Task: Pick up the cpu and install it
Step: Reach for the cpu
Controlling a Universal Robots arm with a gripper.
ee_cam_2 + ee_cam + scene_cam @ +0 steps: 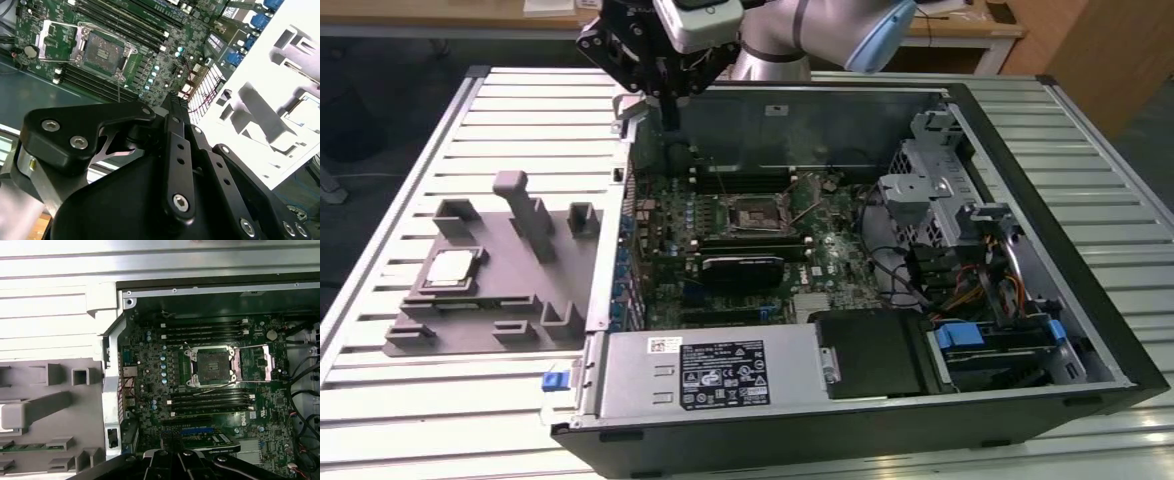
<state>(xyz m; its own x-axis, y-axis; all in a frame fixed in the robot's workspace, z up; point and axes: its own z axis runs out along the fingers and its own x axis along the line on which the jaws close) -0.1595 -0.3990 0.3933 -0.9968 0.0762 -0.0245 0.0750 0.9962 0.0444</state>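
Observation:
The cpu (450, 268), a flat silver square, lies in a recess of the grey fixture block (494, 300) on the exterior view's left, outside the computer case. My gripper (670, 115) hangs high over the case's far-left corner, well away from the cpu, shut with nothing in it. In the second wrist view its black fingers (172, 107) meet at a point. The motherboard's cpu socket (754, 215) sits in mid-board, bare, with its metal load plate (260, 362) swung aside. Both wrist views look down on the socket (102, 50) (210, 365).
The open tower case (1014, 130) lies on its side on a slatted metal table (400, 400). Inside are memory slots (205, 330), a graphics card (740, 268), the power supply (707, 372), a drive cage (934, 190) and cables (961, 280). The fixture has upright posts (520, 205).

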